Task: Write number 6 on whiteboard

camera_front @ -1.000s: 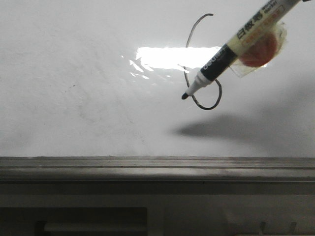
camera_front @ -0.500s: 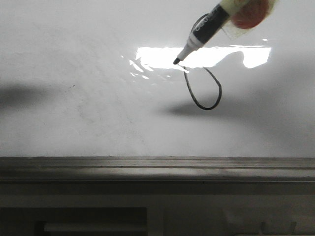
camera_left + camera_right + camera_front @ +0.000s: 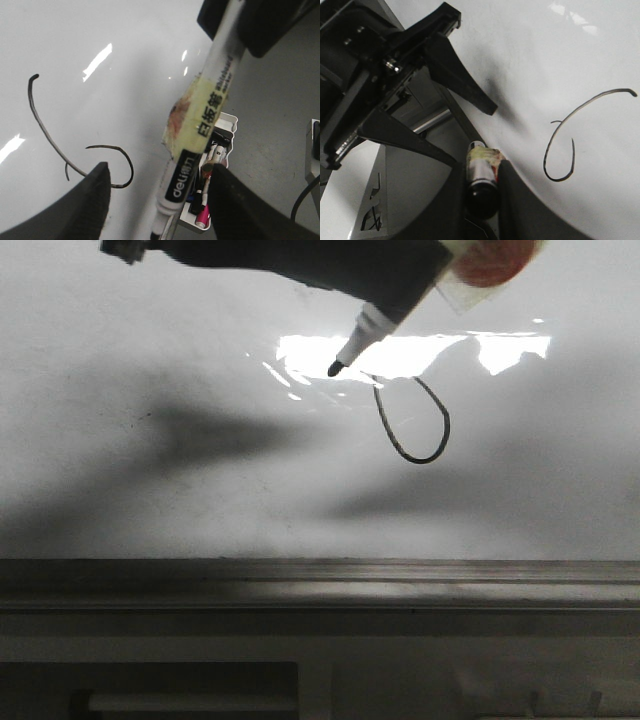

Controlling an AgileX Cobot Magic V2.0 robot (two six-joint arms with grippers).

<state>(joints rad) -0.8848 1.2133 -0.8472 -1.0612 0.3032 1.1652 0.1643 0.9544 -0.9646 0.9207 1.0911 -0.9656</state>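
The whiteboard point(image 3: 150, 470) is glossy white. The number 6 point(image 3: 440, 425) shows on it as a thin black line with an oval loop; its stem top is hidden in the front view. It shows whole in the right wrist view point(image 3: 570, 117). My right gripper point(image 3: 482, 165) is shut on a whiteboard marker point(image 3: 481, 172), whose tip point(image 3: 335, 368) hangs left of the loop. My left gripper point(image 3: 160, 172) is open, its jaws either side of the marker point(image 3: 200, 125) without touching. Its dark body point(image 3: 300, 265) crosses the top of the front view.
A grey metal ledge point(image 3: 320, 575) runs along the board's near edge, with a dark cabinet front point(image 3: 200, 680) below. A white tray of markers point(image 3: 220, 165) sits off the board's edge. Light glare point(image 3: 390, 352) lies on the board.
The marker tip has lifted away from the loop and moved up and left. My left gripper has come in over the top of the front view, throwing a broad shadow on the board.
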